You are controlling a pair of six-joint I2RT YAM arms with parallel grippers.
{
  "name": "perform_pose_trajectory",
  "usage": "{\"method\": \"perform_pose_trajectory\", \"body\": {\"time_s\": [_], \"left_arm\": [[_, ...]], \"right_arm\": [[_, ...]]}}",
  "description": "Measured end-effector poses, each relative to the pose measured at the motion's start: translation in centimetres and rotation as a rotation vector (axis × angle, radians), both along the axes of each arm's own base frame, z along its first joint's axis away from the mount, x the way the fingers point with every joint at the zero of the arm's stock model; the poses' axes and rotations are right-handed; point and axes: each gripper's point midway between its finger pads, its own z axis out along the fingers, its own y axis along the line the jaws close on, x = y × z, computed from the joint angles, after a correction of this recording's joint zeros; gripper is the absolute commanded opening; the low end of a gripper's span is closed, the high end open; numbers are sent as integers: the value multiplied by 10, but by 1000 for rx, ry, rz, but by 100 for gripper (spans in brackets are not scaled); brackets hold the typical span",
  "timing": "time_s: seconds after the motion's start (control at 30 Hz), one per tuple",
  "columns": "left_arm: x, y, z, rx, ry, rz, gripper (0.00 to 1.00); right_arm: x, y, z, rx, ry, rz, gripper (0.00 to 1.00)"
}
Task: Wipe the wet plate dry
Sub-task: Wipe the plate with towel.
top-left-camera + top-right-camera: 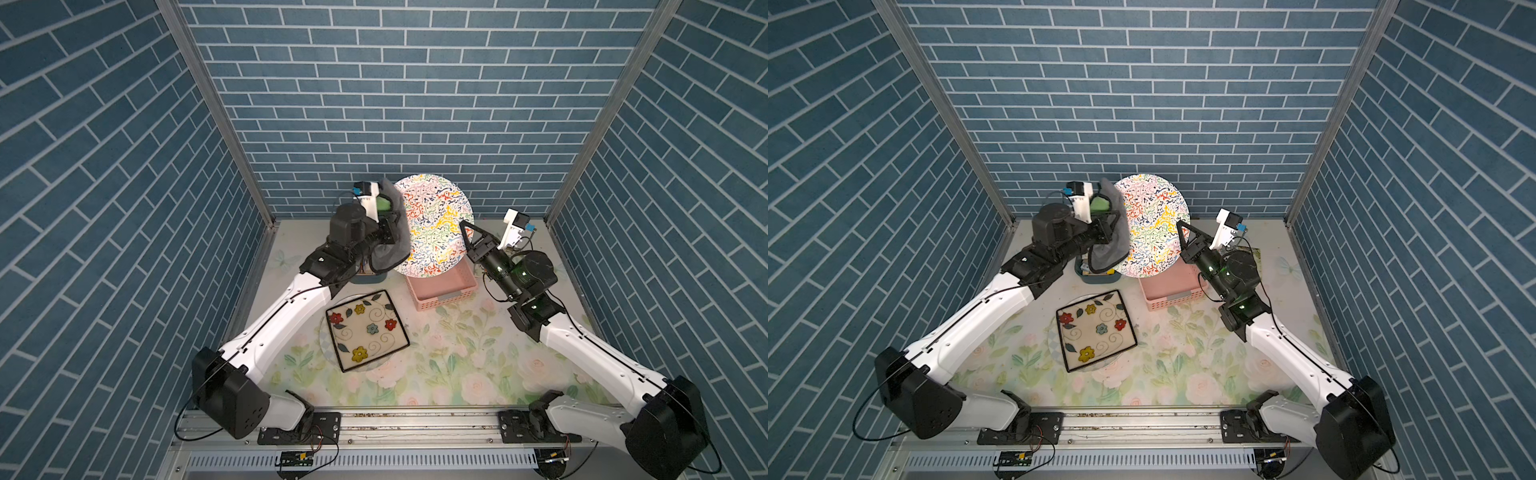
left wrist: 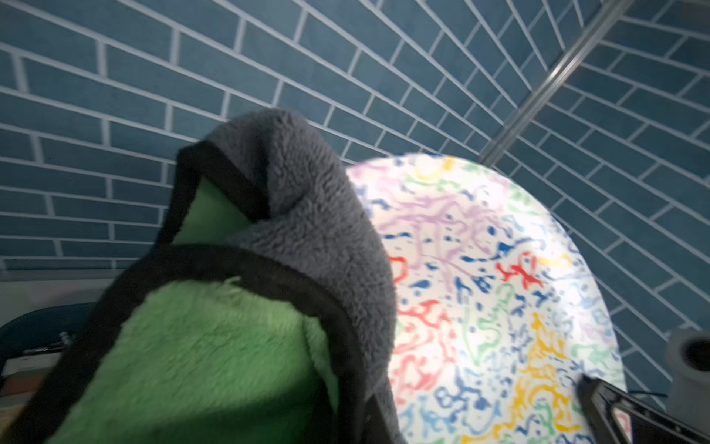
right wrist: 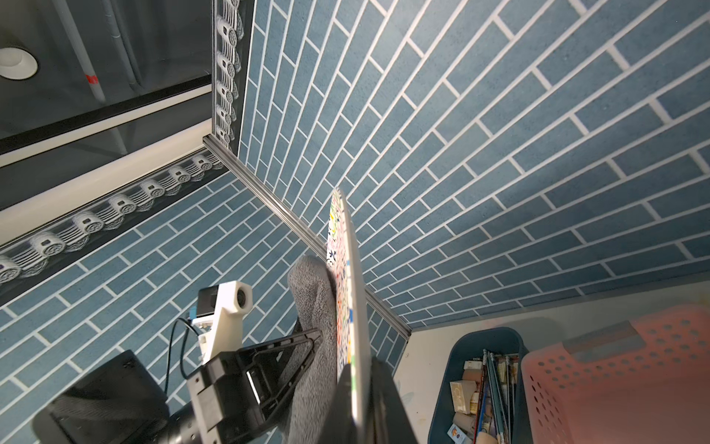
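Two grips logged — left gripper (image 1: 1111, 222) clamped tight around grey-green cloth (image 1: 388, 245), grey side pressed against patterned face of round plate (image 1: 432, 224) | right gripper (image 1: 462, 225) pinched closed over plate's right-hand rim | plate upright on edge, held aloft beside pink basket (image 1: 444, 291)

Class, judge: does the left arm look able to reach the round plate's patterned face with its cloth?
Probably yes: the cloth in the left gripper lies against that face; the right gripper holds the round plate upright by its rim, facing that arm, nothing between.
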Motion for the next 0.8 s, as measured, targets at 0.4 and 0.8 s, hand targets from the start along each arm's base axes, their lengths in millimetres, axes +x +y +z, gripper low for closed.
{"method": "perform_pose_trajectory", "body": {"time_s": [0.4, 0.8], "left_arm": [[-4, 42, 43, -279, 8, -87, 0], [-43, 107, 135, -883, -7, -388, 0]], "right_arm": [[16, -45, 2, 135, 16, 6, 0], [-31, -56, 70, 394, -166, 221, 0]]}}
